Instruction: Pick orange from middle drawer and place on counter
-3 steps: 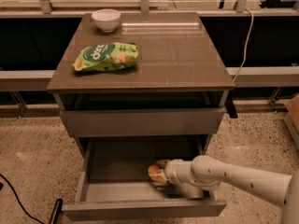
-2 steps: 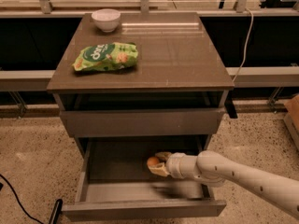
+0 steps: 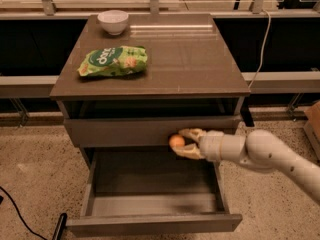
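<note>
With my gripper (image 3: 181, 143) pinching the orange (image 3: 175, 142) just above the open middle drawer (image 3: 150, 224), I should draw back and rise (clearing the overhanging edge) before swinging over the counter (image 3: 190, 59).

The small, round orange (image 3: 176, 141) sat clasped in the closed gripper (image 3: 180, 142), held in the air above the dark, boxy inside of the middle drawer (image 3: 150, 223), which stood pulled wide open. The glossy grey-brown counter (image 3: 190, 59) lay above, the fruit not yet on it.
</note>
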You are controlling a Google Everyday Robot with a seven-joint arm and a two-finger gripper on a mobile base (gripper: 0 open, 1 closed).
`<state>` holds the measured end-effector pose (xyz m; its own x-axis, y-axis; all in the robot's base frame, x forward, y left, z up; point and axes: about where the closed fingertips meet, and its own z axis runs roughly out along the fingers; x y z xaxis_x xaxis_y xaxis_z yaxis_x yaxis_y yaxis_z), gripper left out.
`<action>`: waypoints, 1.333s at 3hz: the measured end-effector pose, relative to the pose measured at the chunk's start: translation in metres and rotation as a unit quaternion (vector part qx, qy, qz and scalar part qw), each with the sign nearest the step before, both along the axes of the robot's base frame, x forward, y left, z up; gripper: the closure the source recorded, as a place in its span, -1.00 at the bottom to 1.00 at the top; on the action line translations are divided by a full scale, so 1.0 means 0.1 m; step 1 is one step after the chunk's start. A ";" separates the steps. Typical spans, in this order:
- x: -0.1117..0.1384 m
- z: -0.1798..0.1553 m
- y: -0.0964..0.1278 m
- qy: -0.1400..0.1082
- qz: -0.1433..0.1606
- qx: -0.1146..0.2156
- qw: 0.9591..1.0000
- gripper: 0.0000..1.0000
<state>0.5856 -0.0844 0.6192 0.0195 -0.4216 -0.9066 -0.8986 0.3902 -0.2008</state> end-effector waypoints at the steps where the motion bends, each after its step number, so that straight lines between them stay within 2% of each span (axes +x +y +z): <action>1: 0.07 0.78 -0.33 -0.094 0.040 0.001 0.995 1.00; 2: -0.07 1.36 -0.57 -0.161 0.092 -0.005 0.983 1.00; 3: -0.48 1.77 -0.62 -0.181 0.181 -0.017 0.966 1.00; 4: -0.70 1.98 -0.68 -0.185 0.206 -0.030 0.960 1.00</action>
<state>0.5157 -0.1523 0.8172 0.5125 -0.3604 -0.7794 -0.8369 -0.0066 -0.5473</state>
